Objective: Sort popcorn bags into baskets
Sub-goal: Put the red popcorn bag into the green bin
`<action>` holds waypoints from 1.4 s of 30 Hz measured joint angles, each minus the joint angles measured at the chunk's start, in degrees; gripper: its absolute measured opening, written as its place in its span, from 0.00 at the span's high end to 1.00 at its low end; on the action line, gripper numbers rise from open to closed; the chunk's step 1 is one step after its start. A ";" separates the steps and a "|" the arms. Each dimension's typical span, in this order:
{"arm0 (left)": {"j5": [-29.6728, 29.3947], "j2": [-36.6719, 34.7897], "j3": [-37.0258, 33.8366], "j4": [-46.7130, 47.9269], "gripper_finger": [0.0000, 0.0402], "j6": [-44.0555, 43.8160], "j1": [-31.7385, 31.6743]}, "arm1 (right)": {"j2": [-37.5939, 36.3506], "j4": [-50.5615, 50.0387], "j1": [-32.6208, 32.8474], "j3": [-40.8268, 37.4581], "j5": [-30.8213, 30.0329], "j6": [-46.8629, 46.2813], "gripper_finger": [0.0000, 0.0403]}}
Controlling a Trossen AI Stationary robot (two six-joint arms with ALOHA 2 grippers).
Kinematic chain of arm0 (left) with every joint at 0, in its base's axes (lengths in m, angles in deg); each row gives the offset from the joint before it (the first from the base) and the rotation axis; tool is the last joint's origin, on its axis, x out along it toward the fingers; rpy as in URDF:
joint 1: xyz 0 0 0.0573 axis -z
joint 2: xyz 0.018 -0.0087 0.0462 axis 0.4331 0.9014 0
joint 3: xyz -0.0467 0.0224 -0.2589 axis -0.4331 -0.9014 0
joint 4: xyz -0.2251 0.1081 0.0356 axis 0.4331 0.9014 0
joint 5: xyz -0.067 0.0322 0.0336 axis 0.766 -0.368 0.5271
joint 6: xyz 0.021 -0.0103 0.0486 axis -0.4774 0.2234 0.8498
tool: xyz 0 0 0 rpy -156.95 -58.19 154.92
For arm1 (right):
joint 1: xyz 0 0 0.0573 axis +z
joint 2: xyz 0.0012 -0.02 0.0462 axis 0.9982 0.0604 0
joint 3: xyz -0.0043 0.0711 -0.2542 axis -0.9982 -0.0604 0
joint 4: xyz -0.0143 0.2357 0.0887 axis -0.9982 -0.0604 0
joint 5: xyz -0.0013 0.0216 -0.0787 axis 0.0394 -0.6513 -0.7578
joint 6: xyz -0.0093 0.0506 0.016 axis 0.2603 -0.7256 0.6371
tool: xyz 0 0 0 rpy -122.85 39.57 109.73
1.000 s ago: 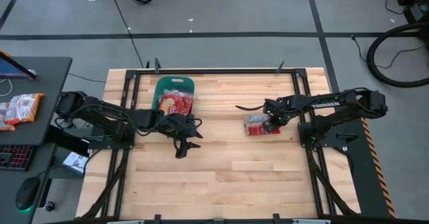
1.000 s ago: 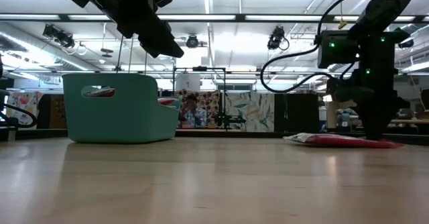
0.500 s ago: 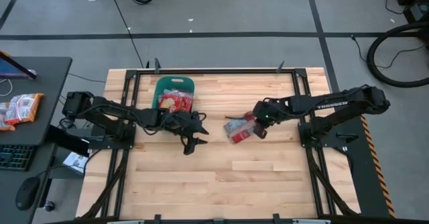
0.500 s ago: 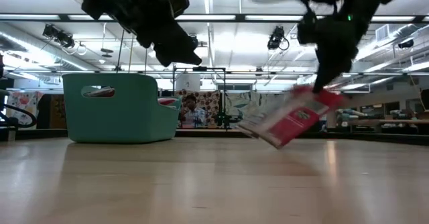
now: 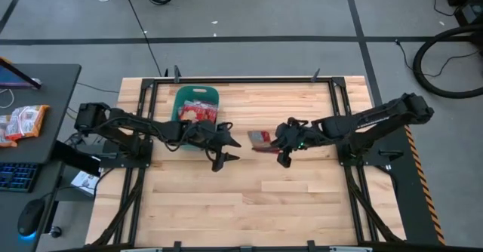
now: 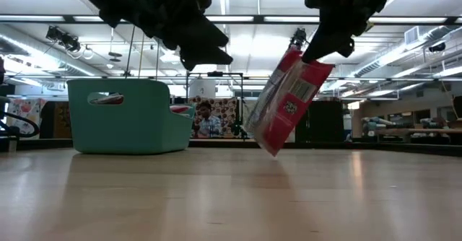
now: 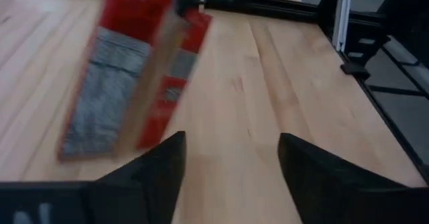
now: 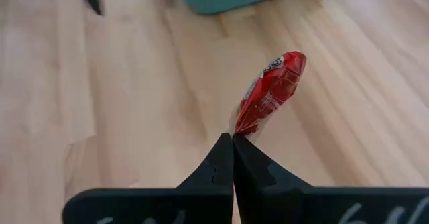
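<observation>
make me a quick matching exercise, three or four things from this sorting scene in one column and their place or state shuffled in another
Things:
1. right pincer
2. left pincer
3. teal basket
4. popcorn bag in mid-table

Places or states:
A. hangs tilted, clear of the wood
B. open, holding nothing, facing the hanging bag
C. stands at the table's far edge with red packets inside
D. pinched shut on a bag's edge

Pairs: 1-D, 2-B, 3-C, 4-A
</observation>
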 joint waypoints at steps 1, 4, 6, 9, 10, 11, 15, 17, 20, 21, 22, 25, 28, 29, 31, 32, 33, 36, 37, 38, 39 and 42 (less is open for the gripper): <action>-0.01 0.68 -0.01 -0.93 0.38 0.10 -0.14 | 0.89 1.02 0.34 0.00 0.30 0.25 1.00; -0.10 2.10 -0.01 -2.57 0.28 0.08 -1.02 | 3.58 3.20 1.22 0.41 1.28 1.16 1.00; -0.08 3.21 -0.01 -3.04 0.24 0.09 -1.75 | 5.67 3.23 1.91 1.97 1.77 2.18 1.00; -0.04 4.58 -0.07 -3.89 0.21 0.21 -2.95 | 8.74 2.80 3.20 5.77 1.93 4.50 1.00; -0.04 5.10 -0.02 -5.07 0.21 0.73 -3.20 | 9.76 2.43 3.67 7.18 1.98 5.47 1.00; -0.07 5.26 0.01 -5.19 0.21 1.16 -3.41 | 10.95 1.52 4.07 8.78 1.99 6.36 1.00; -0.56 5.41 -0.01 -5.23 0.21 1.76 -3.67 | 15.23 -3.32 5.44 15.76 1.92 8.81 1.00; -0.70 5.41 -0.01 -5.32 0.21 2.60 -3.63 | 17.29 -5.60 5.99 19.08 1.92 9.84 1.00; 1.63 5.41 -0.01 -5.61 0.21 3.00 -3.40 | 19.70 -8.02 6.55 23.06 1.26 11.45 1.00; 4.10 5.41 -0.01 -5.60 0.22 3.00 -3.40 | 20.19 -8.56 6.68 24.03 0.46 11.95 1.00; 6.45 5.41 -0.01 -5.59 0.23 2.94 -3.40 | 20.73 -9.47 6.84 24.94 -0.17 12.47 1.00; 12.45 5.41 -0.01 -5.62 0.30 2.03 -3.37 | 21.56 -10.50 6.85 26.48 -1.18 13.20 1.00; 13.60 5.41 -0.01 -5.52 0.39 0.66 -3.34 | 21.62 -10.58 6.84 26.85 -1.40 13.31 1.00; 13.56 5.41 -0.01 -5.48 0.42 0.68 -3.36 | 21.62 -10.63 6.85 26.88 -1.60 13.24 1.00; 13.52 5.41 -0.01 -5.39 0.49 0.64 -3.40 | 21.62 -10.94 6.86 26.86 -2.14 13.18 1.00; 13.51 5.41 -0.01 -5.41 0.52 0.62 -3.40 | 21.62 -11.01 6.84 26.86 -2.28 13.15 1.00; 13.52 5.41 -0.01 -5.41 0.56 0.57 -3.40 | 21.62 -11.07 6.84 26.86 -2.39 12.94 1.00; 13.52 5.41 -0.01 -5.39 0.66 0.51 -3.38 | 21.62 -11.09 6.84 26.86 -2.41 12.26 0.99; 13.52 5.41 -0.01 -5.39 0.70 0.48 -3.38 | 21.62 -11.06 6.84 26.86 -2.41 12.03 0.99; 13.52 5.41 -0.01 -5.39 0.73 0.48 -3.40 | 21.62 -11.03 6.84 26.86 -2.41 11.66 0.98; 13.54 5.41 -0.01 -5.41 0.76 0.48 -3.40 | 21.62 -11.06 6.84 26.86 -2.41 11.30 0.97; 13.54 5.41 -0.01 -5.30 0.85 -0.33 -3.38 | 21.61 -10.98 6.84 26.86 -2.52 10.13 0.95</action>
